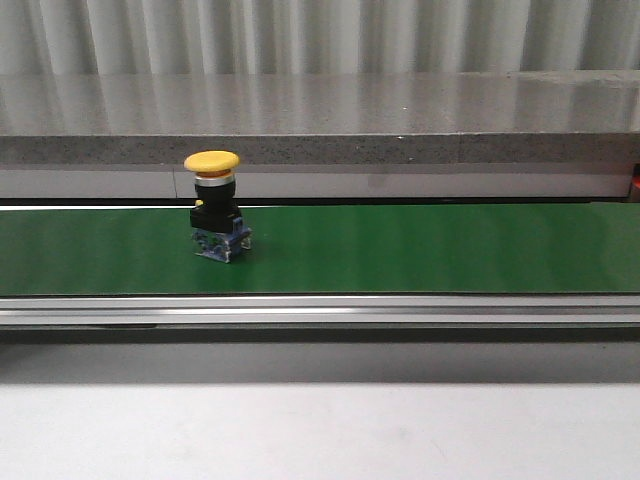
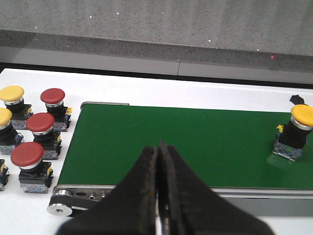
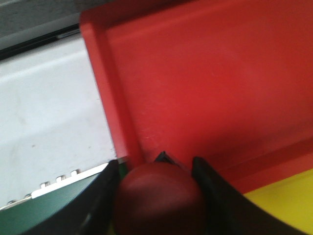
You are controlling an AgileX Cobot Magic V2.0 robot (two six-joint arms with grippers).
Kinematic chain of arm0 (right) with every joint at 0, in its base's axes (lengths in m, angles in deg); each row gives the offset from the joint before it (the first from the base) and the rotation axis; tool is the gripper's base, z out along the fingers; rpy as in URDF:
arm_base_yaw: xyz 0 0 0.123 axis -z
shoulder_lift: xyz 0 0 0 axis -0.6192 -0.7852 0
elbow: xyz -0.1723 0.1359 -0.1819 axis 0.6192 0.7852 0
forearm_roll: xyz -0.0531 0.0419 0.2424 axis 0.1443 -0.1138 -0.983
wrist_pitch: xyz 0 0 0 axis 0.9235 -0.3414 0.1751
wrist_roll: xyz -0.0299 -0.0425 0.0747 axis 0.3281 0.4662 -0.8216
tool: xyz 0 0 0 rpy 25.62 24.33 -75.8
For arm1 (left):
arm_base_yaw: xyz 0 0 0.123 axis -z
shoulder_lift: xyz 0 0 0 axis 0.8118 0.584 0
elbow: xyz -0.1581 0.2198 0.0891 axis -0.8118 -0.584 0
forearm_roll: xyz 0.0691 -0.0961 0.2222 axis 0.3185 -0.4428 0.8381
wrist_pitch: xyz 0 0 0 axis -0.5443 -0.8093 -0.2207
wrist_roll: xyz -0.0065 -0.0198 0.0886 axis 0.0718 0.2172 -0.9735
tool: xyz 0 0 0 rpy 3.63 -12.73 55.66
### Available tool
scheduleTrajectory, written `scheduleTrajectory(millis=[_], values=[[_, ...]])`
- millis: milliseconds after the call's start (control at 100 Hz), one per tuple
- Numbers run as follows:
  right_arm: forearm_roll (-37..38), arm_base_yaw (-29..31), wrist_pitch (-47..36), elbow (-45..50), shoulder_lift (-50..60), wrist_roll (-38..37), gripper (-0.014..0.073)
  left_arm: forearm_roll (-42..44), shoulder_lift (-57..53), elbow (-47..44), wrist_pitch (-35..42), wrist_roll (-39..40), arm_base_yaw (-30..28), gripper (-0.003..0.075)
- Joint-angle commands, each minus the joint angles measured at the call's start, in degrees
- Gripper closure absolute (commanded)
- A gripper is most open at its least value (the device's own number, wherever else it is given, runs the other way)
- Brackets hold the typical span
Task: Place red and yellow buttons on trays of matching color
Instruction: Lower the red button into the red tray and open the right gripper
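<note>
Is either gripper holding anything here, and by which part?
The right gripper holds a red button by its cap, over the red tray. The left gripper is shut and empty.

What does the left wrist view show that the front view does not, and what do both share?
Only the left wrist view shows the shut left tool, the waiting red buttons and yellow buttons on the white table, and the belt's end roller. Only the front view shows the corrugated wall. Both show the yellow button standing upright on the green belt.

Matt green belt (image 1: 400, 250), glossy plastic red tray (image 3: 205, 88).
</note>
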Motion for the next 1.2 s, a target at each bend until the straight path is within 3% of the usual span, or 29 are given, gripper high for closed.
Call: scheduleTrajectory(millis=[0,330,450,570,670,940,1190], values=[[-0.08,1.25,-5.23,-2.50,-0.24,0.65,0.0500,-0.56,0.45,1.46,4.35,-0.19,0.48,0.0740],[-0.08,1.59,-14.54,-2.87,-8.73,0.65,0.0478,-0.56,0.45,1.46,4.35,-0.19,0.48,0.0740],[-0.08,1.59,-14.71,-2.87,-10.20,0.65,0.0344,-0.56,0.45,1.46,4.35,-0.19,0.48,0.0740],[-0.08,1.59,-14.48,-2.87,-10.42,0.65,0.0127,-0.56,0.45,1.46,4.35,-0.19,0.48,0.0740],[-0.08,1.59,-14.44,-2.87,-9.78,0.65,0.0042,-0.56,0.45,1.46,4.35,-0.19,0.48,0.0740],[-0.08,1.45,-13.76,-2.87,-2.77,0.65,0.0036,-0.56,0.45,1.46,4.35,-0.19,0.48,0.0740],[-0.08,-2.61,-6.24,-2.57,6.32,3.28,0.0036,-0.56,0.45,1.46,4.35,-0.19,0.48,0.0740]])
